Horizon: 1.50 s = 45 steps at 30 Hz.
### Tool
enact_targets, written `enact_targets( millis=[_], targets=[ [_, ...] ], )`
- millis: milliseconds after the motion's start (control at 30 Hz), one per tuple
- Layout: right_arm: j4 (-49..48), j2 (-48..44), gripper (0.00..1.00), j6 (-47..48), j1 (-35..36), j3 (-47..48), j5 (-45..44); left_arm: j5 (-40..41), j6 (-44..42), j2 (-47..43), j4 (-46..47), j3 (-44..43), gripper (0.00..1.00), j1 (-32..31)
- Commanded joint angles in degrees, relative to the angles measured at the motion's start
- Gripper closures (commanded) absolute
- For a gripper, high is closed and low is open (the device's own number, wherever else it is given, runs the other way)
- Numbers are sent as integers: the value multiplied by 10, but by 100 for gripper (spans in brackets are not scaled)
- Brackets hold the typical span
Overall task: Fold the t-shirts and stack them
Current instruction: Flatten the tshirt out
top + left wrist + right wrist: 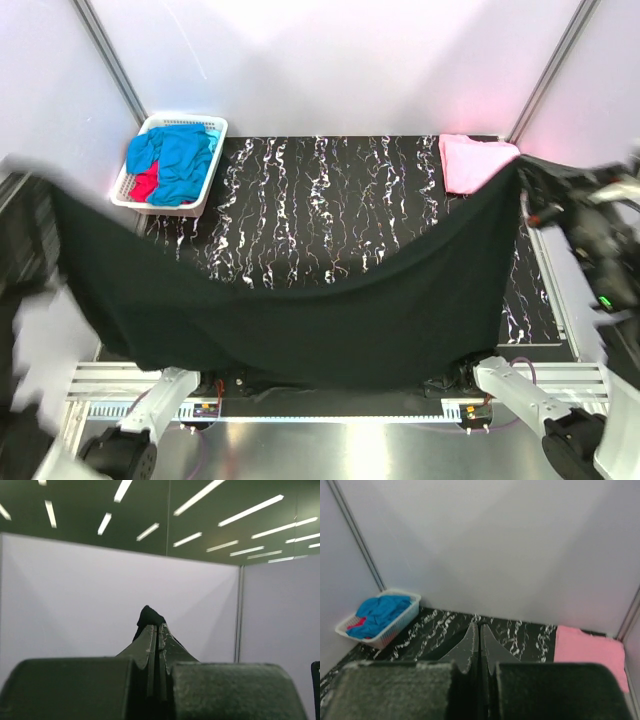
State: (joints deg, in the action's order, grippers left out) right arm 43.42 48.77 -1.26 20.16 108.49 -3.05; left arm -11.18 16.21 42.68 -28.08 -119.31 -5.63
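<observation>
A large black t-shirt [300, 300] hangs in the air, stretched wide between my two grippers and sagging in the middle above the table's near half. My left gripper [42, 185] holds its left corner; in the left wrist view the fingers [157, 626] are shut, with a tuft of black cloth [148, 615] sticking out past the tips. My right gripper [528, 180] is shut [480, 625] on the right corner. A folded pink t-shirt [474, 160] [587, 647] lies at the back right. Blue [180, 155] and red [146, 183] t-shirts lie crumpled in the basket.
The white slotted basket [213, 128] [400, 622] stands at the table's back left corner. A black marbled mat [330, 200] covers the table. Metal frame posts [110, 60] and white walls close in the back and sides. The arm bases [150, 410] sit at the near edge.
</observation>
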Motion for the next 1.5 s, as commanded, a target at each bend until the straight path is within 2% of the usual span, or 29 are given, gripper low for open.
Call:
enact_targets(
  millis=[0, 200, 367, 533, 833, 967, 1267, 1400, 1467],
  targets=[
    [-82, 15, 100, -2, -3, -57, -34, 8, 14, 122, -2, 52, 100, 0],
    [-126, 75, 100, 10, -2, -97, -72, 68, 8, 242, -29, 61, 100, 0],
    [-129, 101, 100, 42, -2, -57, -77, 127, -2, 263, -65, 35, 100, -1],
    [-124, 76, 100, 35, -2, -48, -64, 150, -15, 225, -90, 24, 100, 0],
    [-91, -17, 100, 17, -3, -67, -21, 146, -35, 37, -97, 76, 100, 0],
    [-73, -46, 100, 16, -2, -64, -2, 151, -46, -17, -117, 52, 100, 0],
    [-77, -68, 100, -4, -13, -39, 45, 119, -49, 6, -144, -20, 100, 2],
    [-111, -74, 100, -9, -24, -78, 34, 131, -49, 47, -132, 6, 100, 4],
    [-136, -69, 100, -8, -24, -127, 6, 154, -48, 69, -106, 54, 100, 4]
  ],
)
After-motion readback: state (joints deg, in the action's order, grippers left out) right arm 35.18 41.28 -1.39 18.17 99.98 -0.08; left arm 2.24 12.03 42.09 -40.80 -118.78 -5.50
